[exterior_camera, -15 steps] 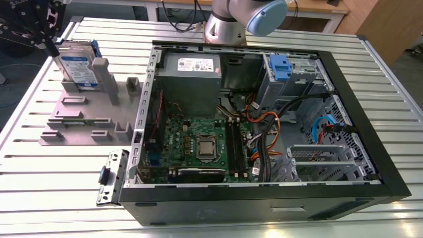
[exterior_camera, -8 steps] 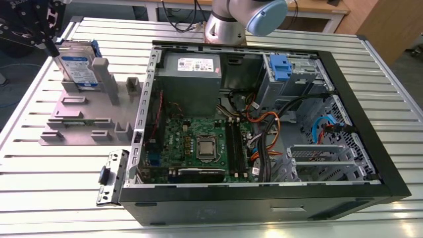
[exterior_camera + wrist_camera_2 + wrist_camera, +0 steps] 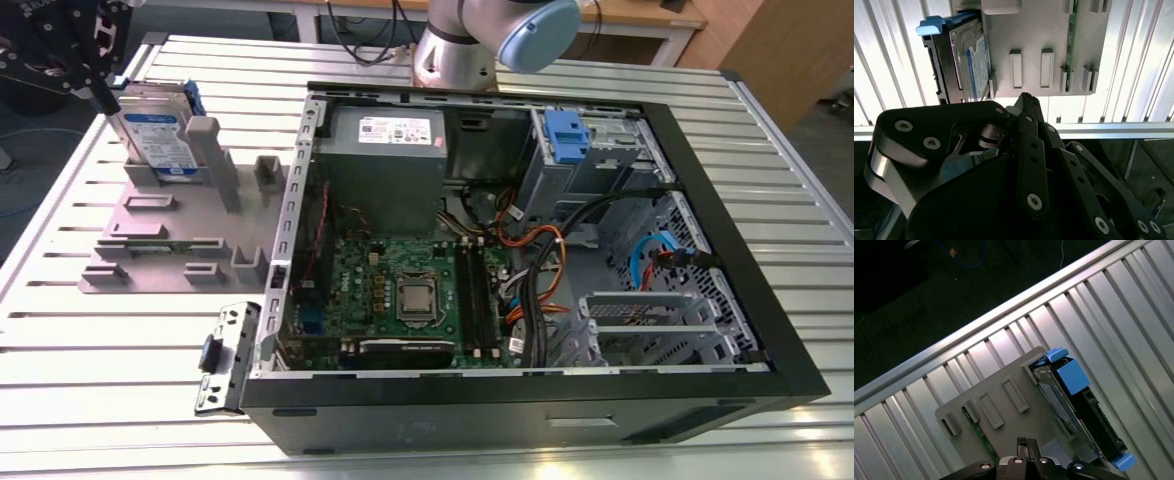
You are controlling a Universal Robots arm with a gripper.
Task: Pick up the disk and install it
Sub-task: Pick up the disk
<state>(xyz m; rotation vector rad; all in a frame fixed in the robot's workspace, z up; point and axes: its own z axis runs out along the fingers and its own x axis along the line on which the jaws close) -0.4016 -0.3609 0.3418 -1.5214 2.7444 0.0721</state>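
One black claw (image 3: 102, 97), mine, pressed together and empty, hangs tilted close by the top of the silver-grey hard drive disk in blue plastic caddy (image 3: 158, 135). That stands on edge in a grey slotted plastic holder (image 3: 160, 235), at the exterior view's left of the open black computer case (image 3: 534, 410).

Disk (image 3: 158, 140) in blue caddy, upright on edge in grey holder (image 3: 174, 235).

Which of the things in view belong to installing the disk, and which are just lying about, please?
Part of the job: the disk, upright in the grey stand; the end effector near it; the open computer case, presumably its destination.
Lying about: the second blue caddy and power supply inside the case; the metal bracket on the table.
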